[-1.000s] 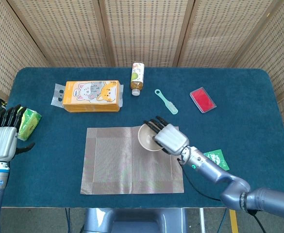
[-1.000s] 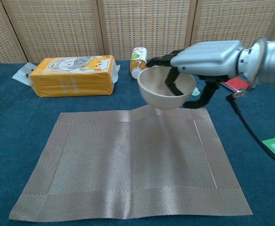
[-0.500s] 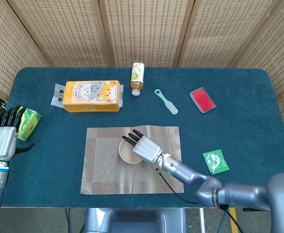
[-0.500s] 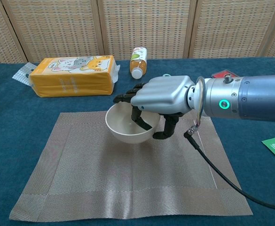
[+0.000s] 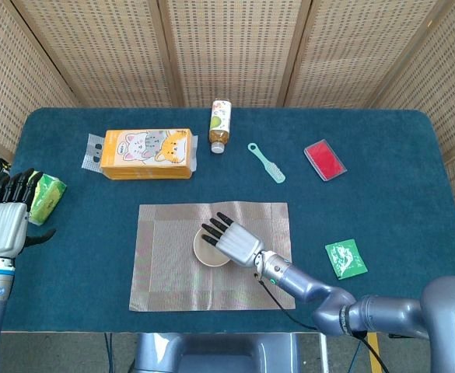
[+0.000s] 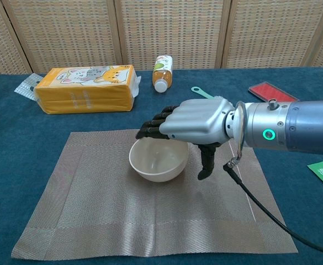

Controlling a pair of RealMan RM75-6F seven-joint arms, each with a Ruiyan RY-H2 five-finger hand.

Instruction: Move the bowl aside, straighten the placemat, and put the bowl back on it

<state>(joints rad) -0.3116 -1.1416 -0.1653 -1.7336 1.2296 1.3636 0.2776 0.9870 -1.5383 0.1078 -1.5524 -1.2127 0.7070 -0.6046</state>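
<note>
1. Bowl (image 6: 157, 160) now down on placemat (image 6: 95, 193), just under right hand (image 6: 197, 118).
2. Fingers apart, off bowl; was gripped 0.5 s ago.
3. Left hand (image 5: 3, 221) idle, spread, far off.
4. Task looks abt done.

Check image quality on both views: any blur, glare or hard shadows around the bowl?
Head view: sharp, even light, no glare; the right robot hand hides part of the bowl. Chest view: bowl and placemat crisp, with a soft shadow under the bowl and a faint sheen on the hand's shell.
</note>
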